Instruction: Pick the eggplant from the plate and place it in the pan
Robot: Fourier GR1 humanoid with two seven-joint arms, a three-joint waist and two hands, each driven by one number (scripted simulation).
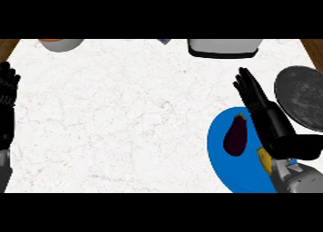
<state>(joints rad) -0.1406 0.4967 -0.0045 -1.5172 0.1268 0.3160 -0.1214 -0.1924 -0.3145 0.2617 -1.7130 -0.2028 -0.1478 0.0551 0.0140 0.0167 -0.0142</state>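
Lying lengthwise on the blue plate point(221, 174), the dark purple eggplant point(237, 135) is seen just beside the right hand point(261, 105), at about eight o'clock from its palm, stem end toward twelve; whether the two touch cannot be told. The right hand is held flat and narrow over the plate's three o'clock rim, its straight fingers close together and pointed toward eleven o'clock, nothing being held. The grey pan point(305, 98) is found at three o'clock from that hand, just beyond the plate, its dark handle point(303, 147) running down toward six o'clock behind the wrist, so that the right forearm lies between eggplant and pan. One eggplant, one plate and one pan are counted, along with two hands. A single yellow item point(265, 160), partly hidden by the forearm, is seen on the plate at five o'clock from the eggplant; what it is cannot be told. The left hand point(3, 93) is seen resting at nine o'clock on the white marble counter point(117, 122), fingers straight and up. Along the twelve o'clock edge a round grey bowl point(60, 44) and a white, dark-rimmed appliance point(223, 47) are partly cut off, well apart from the plate.
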